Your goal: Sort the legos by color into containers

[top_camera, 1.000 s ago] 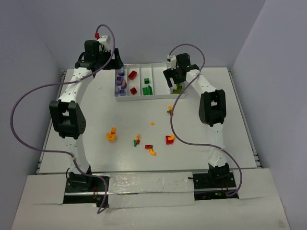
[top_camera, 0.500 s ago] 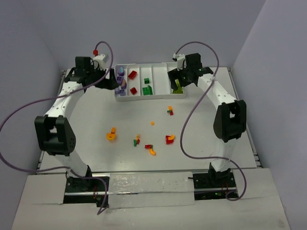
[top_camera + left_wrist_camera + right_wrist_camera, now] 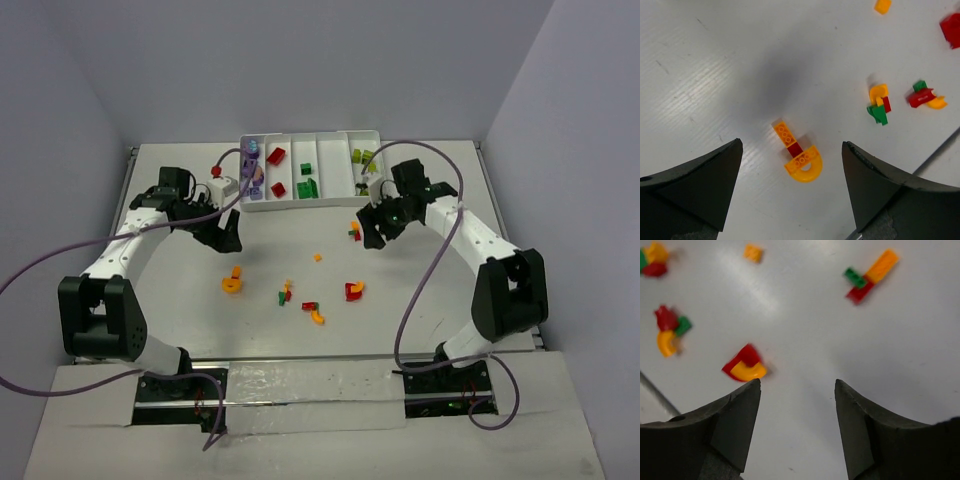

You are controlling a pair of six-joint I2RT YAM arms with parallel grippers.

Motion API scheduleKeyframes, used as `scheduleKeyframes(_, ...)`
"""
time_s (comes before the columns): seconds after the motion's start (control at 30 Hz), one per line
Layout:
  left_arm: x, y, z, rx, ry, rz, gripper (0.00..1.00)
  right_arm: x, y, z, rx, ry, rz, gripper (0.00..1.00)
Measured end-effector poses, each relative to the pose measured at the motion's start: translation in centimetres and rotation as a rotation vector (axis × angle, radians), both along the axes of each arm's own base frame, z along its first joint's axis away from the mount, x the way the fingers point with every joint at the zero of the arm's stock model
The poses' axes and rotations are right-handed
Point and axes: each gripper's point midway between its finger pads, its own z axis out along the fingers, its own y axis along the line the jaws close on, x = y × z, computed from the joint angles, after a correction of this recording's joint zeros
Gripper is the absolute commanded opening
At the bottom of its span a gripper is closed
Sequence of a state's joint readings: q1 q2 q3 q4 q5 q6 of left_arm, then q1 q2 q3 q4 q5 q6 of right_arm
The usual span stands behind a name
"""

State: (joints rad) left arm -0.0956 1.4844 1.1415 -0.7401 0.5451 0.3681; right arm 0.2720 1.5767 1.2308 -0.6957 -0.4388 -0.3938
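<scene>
Legos point(image 3: 353, 291) form two groups in the top view. Some lie in the white tray point(image 3: 312, 206) at the far edge of the bench point(image 3: 180, 300): purple, red, dark green and lime green, each colour in its own compartment. The compartment between dark green and lime looks empty. The others are loose around the middle of the bench. The left hand point(image 3: 226, 236) hangs toward the left edge, near an orange and yellow piece point(image 3: 233, 281). The right hand point(image 3: 371, 232) hangs toward the right edge, just beside a small mixed stick point(image 3: 354, 231).

In the left wrist view the fingers point(image 3: 695, 185) of the left hand are spread wide and have hold of nothing. The orange and yellow piece lies on the bench between them, and it also has a red brick in its middle.

In the right wrist view the right hand is only partly open, and empty. A red and yellow piece point(image 3: 745, 367) lies near one finger. The mixed stick, which is red, green and orange, is farther off.

I judge that the main risk is in these joined pieces. If a hand takes one whole, two or three colours go into one compartment. The bricks are also very small against the fingers, so a closing that is not centred can push a piece away or let it slip out.
</scene>
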Motion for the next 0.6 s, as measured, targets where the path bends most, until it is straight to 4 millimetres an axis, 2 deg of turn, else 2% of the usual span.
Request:
scheduleKeyframes(0.13,-0.9,-0.3,-0.3,-0.013,0.022,-0.052,0.89,-5.6,1.5,-0.6,0.003,0.011,0.238,0.61)
scheduleKeyframes(0.3,-1.4,-0.8,-0.9,-0.037,0.065,-0.085,0.89,-9.7,2.3,-1.0,0.022,-0.074,0.488,0.61)
scheduleKeyframes(0.4,-1.4,-1.0,-1.1,-0.049,0.079,-0.091,0.9,-10.8,2.9,-1.5,0.019,-0.109,0.612,0.61)
scheduleKeyframes(0.6,-1.3,-1.3,-1.1,-0.063,0.086,-0.098,0.89,-11.6,3.9,-2.9,0.017,-0.148,0.835,0.6)
